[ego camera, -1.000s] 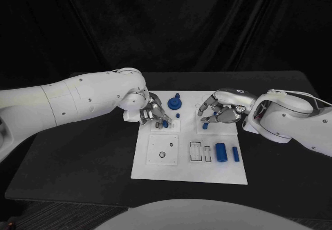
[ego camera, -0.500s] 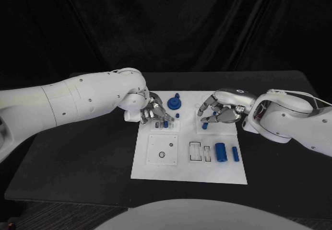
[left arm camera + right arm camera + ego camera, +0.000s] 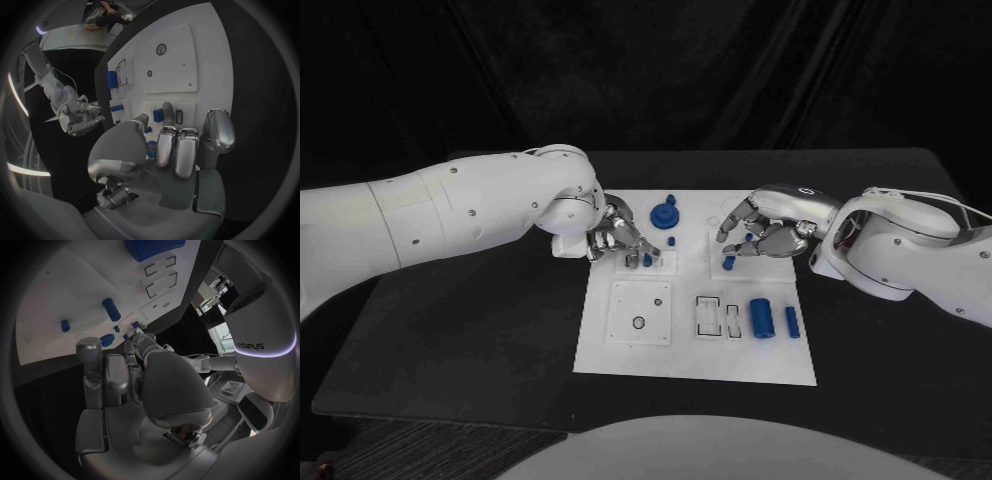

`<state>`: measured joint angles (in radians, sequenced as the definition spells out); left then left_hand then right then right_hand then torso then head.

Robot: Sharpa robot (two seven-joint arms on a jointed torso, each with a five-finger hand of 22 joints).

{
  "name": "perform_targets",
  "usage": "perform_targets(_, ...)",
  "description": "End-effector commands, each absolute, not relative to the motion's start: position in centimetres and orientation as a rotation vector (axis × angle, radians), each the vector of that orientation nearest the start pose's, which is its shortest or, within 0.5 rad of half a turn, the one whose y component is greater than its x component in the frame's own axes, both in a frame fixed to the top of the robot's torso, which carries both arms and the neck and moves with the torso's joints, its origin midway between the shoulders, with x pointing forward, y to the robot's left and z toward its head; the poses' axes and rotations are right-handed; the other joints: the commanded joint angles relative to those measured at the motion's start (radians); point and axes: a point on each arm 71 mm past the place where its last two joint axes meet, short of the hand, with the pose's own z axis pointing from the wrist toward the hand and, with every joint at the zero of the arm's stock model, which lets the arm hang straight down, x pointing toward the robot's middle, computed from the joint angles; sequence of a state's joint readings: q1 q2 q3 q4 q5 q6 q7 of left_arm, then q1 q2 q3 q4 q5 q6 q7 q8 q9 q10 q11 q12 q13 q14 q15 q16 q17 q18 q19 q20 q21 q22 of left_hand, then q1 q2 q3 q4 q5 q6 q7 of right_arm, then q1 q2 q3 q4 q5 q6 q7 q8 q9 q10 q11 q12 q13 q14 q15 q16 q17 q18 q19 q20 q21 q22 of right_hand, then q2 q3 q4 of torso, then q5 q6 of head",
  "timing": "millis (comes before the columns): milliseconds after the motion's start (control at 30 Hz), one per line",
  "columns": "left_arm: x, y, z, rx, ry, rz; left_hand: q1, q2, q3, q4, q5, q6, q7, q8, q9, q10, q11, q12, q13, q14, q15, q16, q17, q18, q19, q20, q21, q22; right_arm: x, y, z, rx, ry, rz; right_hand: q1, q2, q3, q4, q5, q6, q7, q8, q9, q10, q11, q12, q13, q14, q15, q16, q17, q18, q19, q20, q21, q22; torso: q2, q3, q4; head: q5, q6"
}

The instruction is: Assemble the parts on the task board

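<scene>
White rectangular task board (image 3: 689,365): lying flat in the middle of the black table (image 3: 473,330), its long side running away from the robot.

Blue parts on the board: a large blue cylinder (image 3: 760,316) and a thinner blue rod (image 3: 790,320) are lying side by side in the near right area, beside two outlined rectangular slots (image 3: 710,316). A round blue gear-like piece with an upright post (image 3: 665,212) is standing near the far edge. A small blue peg (image 3: 671,241) is standing just nearer than it. Another short blue peg (image 3: 728,263) is standing in the right-hand raised block, under the right hand.

Left silver hand (image 3: 620,240): reaching in from the left on its white arm (image 3: 444,215), palm turned down over the small raised block at the board's left side. Its fingertips (image 3: 167,111) are hovering at a small blue piece (image 3: 158,115) beside a dark slot; the left wrist view is showing the fingers stretched forward and close together, but whether they are pinching the piece I cannot tell.

Right silver hand (image 3: 764,232): hanging over the board's far right part, fingers curled downward around the short blue peg's position; whether they are touching it is not clear.
</scene>
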<state>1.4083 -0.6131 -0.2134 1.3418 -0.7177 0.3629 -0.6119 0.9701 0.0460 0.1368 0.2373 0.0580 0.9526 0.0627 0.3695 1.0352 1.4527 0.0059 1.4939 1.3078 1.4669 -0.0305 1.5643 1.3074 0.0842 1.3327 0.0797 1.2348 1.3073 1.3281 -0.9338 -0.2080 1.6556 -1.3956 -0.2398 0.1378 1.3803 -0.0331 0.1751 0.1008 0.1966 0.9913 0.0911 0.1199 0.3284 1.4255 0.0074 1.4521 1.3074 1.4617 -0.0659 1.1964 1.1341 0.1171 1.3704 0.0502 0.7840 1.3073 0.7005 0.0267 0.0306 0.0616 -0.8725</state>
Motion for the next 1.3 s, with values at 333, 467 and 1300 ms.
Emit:
perform_targets(333, 51.6, 18.5, -14.5, -0.156, 2.416, -0.374, 0.061, -0.005, -0.021, -0.03, 0.001, 0.03, -0.016, 0.006, 0.021, 0.088, -0.018, 0.057, 0.234, 0.104, -0.023, 0.006, 0.263, -0.016, 0.058, -0.017, 0.065, 0.174, 44.8, -19.7, -17.2, -0.385, 1.672, 0.864, -0.015, 0.002, -0.003, 0.013, -0.003, 0.008, 0.002, 0.009, 0.003, -0.003, 0.003, -0.004, 0.047, 0.002, 0.009, -0.004, 0.0, 0.01, -0.004, 0.001, -0.004, 0.088, 0.0, -0.0003, 0.0006, 0.001, 0.0)
perform_targets(467, 52.5, 19.0, -13.9, -0.147, 2.388, -0.345, 0.071, -0.004, -0.022, -0.035, 0.002, 0.029, -0.017, 0.006, 0.025, 0.087, -0.019, 0.056, 0.233, 0.104, -0.024, 0.006, 0.263, -0.016, 0.059, -0.019, 0.065, 0.174, 44.8, -19.5, -17.3, -0.393, 1.682, 0.868, -0.015, 0.002, -0.003, 0.014, -0.003, 0.01, 0.002, 0.009, 0.004, -0.002, 0.003, -0.004, 0.047, 0.002, 0.01, -0.003, 0.001, 0.01, -0.003, 0.002, -0.001, 0.089, 0.001, 0.0012, 0.0003, 0.004, 0.0)
perform_targets(1300, 56.6, 19.4, -15.3, -0.165, 2.306, -0.311, 0.097, 0.009, -0.039, -0.031, 0.007, -0.02, 0.014, -0.114, -0.054, 0.052, 0.006, 0.033, 0.202, 0.104, -0.005, 0.006, 0.263, -0.011, 0.037, -0.005, 0.037, 0.165, 44.7, -19.3, -17.7, -0.406, 1.719, 0.872, -0.019, 0.004, -0.004, 0.018, -0.003, 0.012, 0.002, 0.011, 0.005, -0.002, 0.005, -0.003, 0.047, 0.003, 0.011, -0.002, 0.001, 0.009, -0.002, 0.002, -0.001, 0.089, 0.009, -0.0087, -0.0005, 0.009, 0.0)
